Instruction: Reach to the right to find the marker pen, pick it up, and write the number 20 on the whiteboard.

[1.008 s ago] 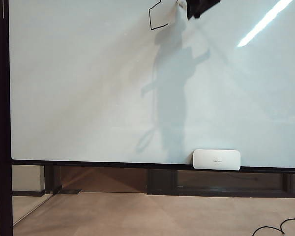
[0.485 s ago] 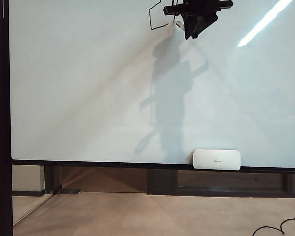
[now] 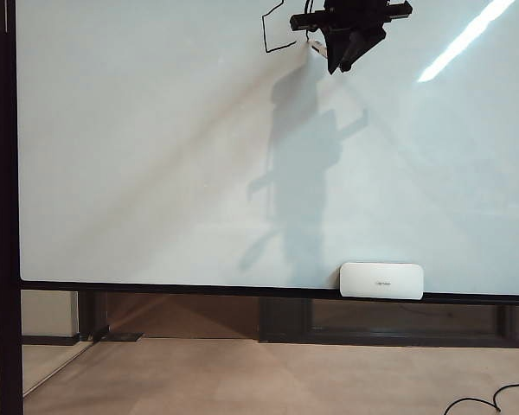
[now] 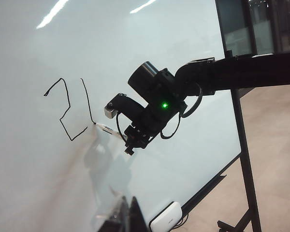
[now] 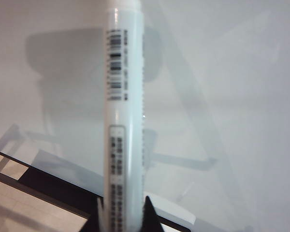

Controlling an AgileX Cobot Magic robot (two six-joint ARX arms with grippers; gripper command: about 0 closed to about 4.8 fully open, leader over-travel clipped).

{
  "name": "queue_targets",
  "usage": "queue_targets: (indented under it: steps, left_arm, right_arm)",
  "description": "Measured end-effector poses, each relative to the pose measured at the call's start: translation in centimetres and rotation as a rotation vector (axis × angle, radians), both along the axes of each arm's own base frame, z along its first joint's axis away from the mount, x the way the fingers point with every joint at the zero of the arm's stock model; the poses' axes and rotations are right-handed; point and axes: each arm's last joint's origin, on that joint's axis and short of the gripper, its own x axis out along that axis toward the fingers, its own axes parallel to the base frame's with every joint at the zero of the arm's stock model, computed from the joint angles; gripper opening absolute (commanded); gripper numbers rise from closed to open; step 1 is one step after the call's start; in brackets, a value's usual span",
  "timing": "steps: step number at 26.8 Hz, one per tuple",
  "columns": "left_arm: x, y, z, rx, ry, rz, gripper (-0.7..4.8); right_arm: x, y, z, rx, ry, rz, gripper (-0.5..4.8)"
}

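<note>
Gleaming whiteboard (image 3: 156,156); right end effector (image 3: 322,50), left end effector (image 4: 127,218) near.

A glossy white whiteboard (image 3: 156,156) is framed in thin black. A 2 and part of a 0 are drawn in thin black strokes. A white marker pen (image 5: 123,121), printed with black barcodes and lettering, is clamped by the black right gripper (image 5: 122,212). A white block (image 3: 381,280) bears tiny grey lettering.
</note>
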Motion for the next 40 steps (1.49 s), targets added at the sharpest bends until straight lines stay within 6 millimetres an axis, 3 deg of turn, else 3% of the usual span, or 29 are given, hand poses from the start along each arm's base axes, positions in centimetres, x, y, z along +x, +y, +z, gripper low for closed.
queue_targets:
  steps: [7, 12, 15, 34, 40]
  left_arm:
    - [0.0, 0.0, 0.0, 0.000, 0.000, 0.000, -0.05]
    - [0.0, -0.1, 0.0, -0.008, 0.016, -0.030, -0.05]
    - [0.2, -0.2, 0.0, -0.006, 0.022, -0.031, -0.05]
    - [0.3, -0.2, 0.0, 0.003, 0.005, -0.026, -0.05]
    - [0.3, -0.2, 0.0, 0.004, 0.003, -0.026, -0.05]
  right_arm:
    - [-1.1, -0.1, 1.4, 0.025, -0.018, 0.028, -0.02]
    - [-3.6, -0.3, 6.0, 0.081, -0.220, 0.064, -0.02]
    - [-3.8, -0.6, 7.6, 0.111, -0.330, 0.063, -0.02]
    - [-1.2, -0.7, 5.6, 0.077, -0.314, 0.027, -0.02]
    - [-1.1, -0.7, 5.8, 0.084, -0.340, 0.016, -0.02]
